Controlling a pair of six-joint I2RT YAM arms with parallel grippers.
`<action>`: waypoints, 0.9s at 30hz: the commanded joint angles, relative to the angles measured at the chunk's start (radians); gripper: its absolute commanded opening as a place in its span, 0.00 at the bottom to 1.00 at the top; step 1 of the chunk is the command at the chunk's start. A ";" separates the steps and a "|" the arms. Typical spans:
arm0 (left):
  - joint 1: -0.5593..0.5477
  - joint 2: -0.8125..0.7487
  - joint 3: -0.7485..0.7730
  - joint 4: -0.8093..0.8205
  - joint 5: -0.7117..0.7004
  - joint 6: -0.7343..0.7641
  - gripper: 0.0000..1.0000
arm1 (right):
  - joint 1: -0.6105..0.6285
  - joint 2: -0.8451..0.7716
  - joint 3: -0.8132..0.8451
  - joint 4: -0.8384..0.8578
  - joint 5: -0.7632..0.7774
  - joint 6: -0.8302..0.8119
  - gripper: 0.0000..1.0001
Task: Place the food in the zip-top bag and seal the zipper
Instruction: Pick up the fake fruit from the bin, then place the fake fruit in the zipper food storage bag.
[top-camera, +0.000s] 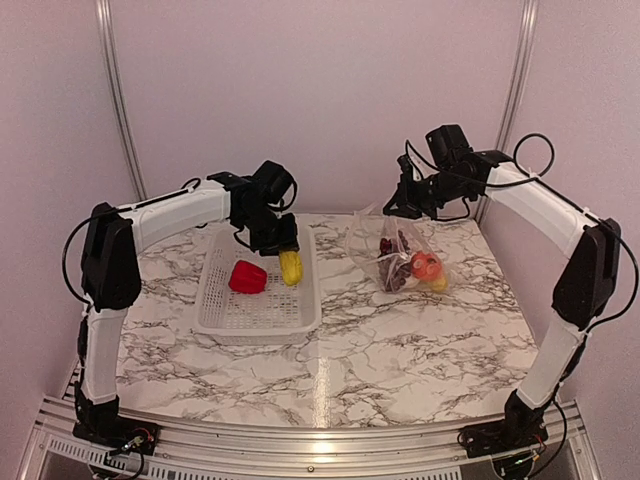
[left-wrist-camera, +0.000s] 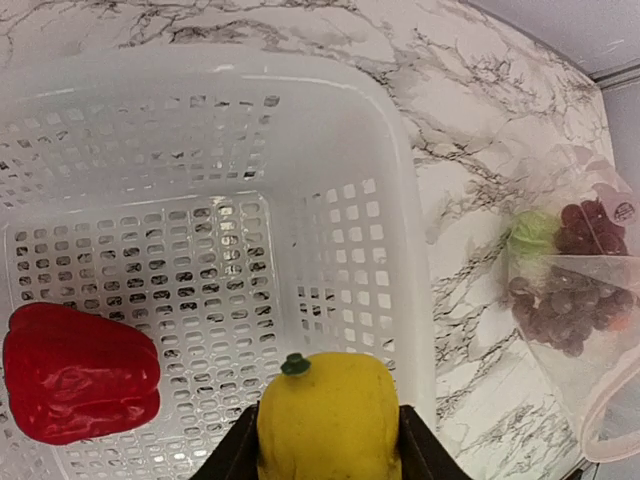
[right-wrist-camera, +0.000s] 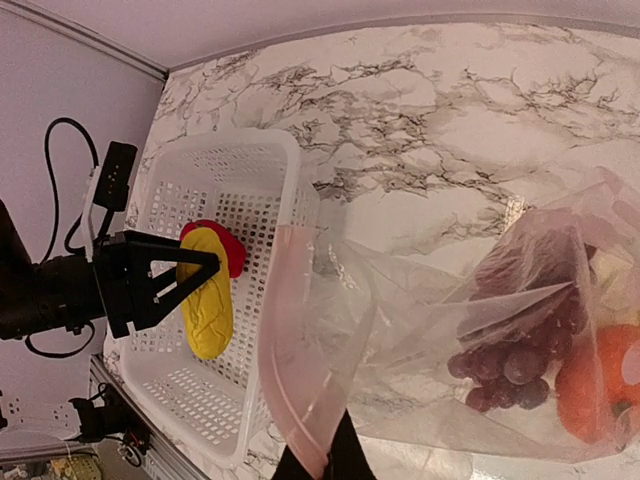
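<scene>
A white plastic basket (top-camera: 260, 328), rectangular with rounded corners and rows of small square holes, sits on the left of a glossy white tabletop (top-camera: 400, 350) veined in grey like marble. The left pincer (top-camera: 288, 250) is clamped around a yellow corn piece (top-camera: 291, 267), a smooth, rounded oblong with a small dark green stem nub, holding it over the basket's right side, a black finger pressed against each flank. Below and to its left, a shiny, lobed red bell pepper (top-camera: 247, 277) lies on the basket's perforated floor. To the right of the basket stands the zip-top bag (top-camera: 400, 250), clear, thin and crinkled, its lower part resting on the tabletop. The right pincer (top-camera: 405, 205) is clenched on the bag's raised mouth edge, lifting it, and the zipper (right-wrist-camera: 285, 340), a narrow pale pinkish strip, curves away from its fingers. Inside the bag sit a knobbly dark purple grape bunch (right-wrist-camera: 510, 365), a smooth orange round fruit (top-camera: 425, 265) and a second small yellow piece (top-camera: 438, 284).
</scene>
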 joint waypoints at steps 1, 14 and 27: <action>0.000 -0.136 0.015 0.131 0.010 0.022 0.22 | 0.002 0.004 0.062 -0.007 -0.022 0.000 0.00; -0.055 -0.315 -0.136 0.587 0.037 0.096 0.11 | 0.033 -0.018 0.075 -0.047 -0.020 0.010 0.00; -0.229 -0.382 -0.327 1.061 -0.111 0.238 0.00 | 0.053 -0.042 0.136 -0.137 -0.029 0.026 0.00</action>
